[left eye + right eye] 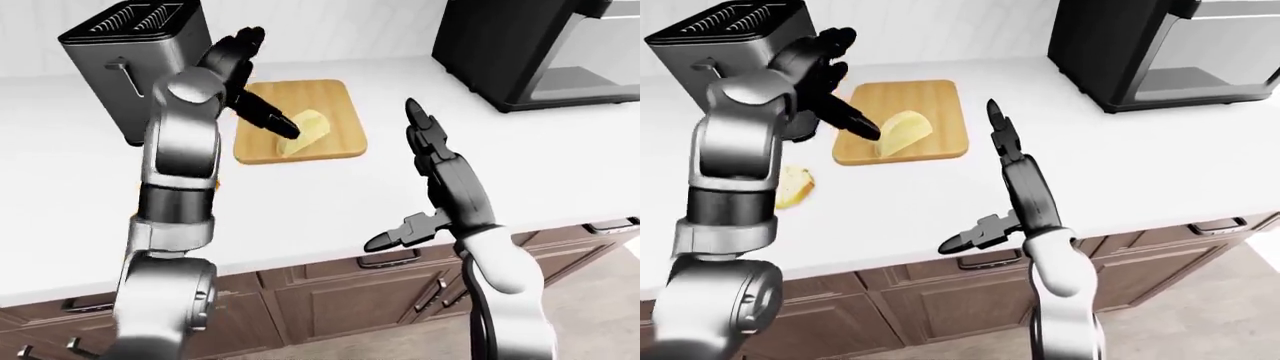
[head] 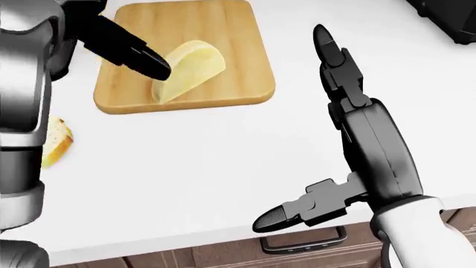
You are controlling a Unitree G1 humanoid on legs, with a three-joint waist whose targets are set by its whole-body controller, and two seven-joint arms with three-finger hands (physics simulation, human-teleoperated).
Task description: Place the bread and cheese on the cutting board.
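We are hovering our empty, open-fingered left robot hand (image 1: 830, 82) over the cutting board (image 2: 223, 33), where the cheese (image 2: 190, 70) is lying, while the bread (image 1: 792, 185), probably untouched, is sitting left of the board and our right robot hand (image 2: 335, 139) is hanging open.

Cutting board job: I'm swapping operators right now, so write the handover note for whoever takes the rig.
Left hand: open, empty, raised above the cutting board.
Right hand: open, empty, over bare counter to the board's right in the head view.
Done: the pale yellow wedge, apparently the cheese, lies on the board.
Left: the bread sits on the counter, off the board to its lower left in the right-eye view. Pick it up and set it on the board.
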